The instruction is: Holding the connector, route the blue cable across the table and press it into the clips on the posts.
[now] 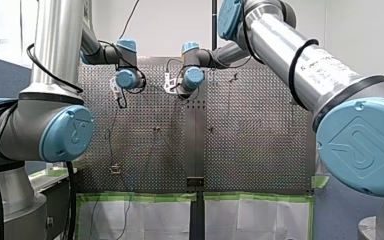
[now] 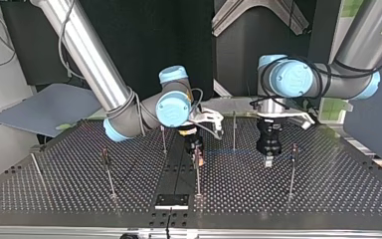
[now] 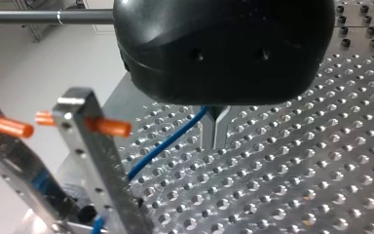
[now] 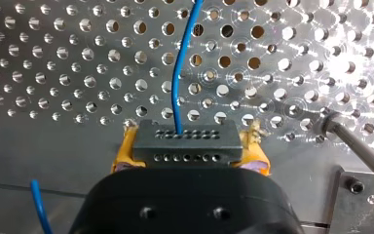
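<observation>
Above the middle of the perforated surface (image 2: 328,189), my right tool (image 2: 195,144) clamps the small rigid connector (image 4: 187,141) between yellow pads (image 4: 124,151) while my left tool (image 3: 215,131) pinches the thin blue cable (image 4: 177,73) running between them, which is probably light, limp and easily kinked, and safest gripped at the connector.

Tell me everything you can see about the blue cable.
The blue cable is thin, smooth and round, like plastic-coated wire. One end enters the dark connector, which is clamped between my right gripper's yellow pads. It runs ahead over the perforated table in a gentle curve. My left gripper has its metal fingers closed on it, and from there it slants away beside a metal bar.
</observation>
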`<action>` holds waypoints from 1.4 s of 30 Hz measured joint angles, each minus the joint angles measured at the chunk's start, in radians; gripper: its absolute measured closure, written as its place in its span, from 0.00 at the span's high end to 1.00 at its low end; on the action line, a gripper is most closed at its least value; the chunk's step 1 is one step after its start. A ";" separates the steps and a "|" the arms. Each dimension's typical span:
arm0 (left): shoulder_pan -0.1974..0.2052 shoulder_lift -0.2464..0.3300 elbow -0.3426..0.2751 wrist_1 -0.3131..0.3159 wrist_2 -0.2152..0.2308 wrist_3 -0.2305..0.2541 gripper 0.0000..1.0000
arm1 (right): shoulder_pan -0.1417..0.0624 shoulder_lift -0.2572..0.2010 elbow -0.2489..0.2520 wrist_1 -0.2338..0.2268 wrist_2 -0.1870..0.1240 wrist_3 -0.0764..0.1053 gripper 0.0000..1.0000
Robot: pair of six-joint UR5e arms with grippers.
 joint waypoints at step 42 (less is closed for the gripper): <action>-0.010 -0.201 -0.333 0.276 -0.003 0.032 0.00 | 0.041 -0.039 0.326 -0.015 0.003 -0.004 0.00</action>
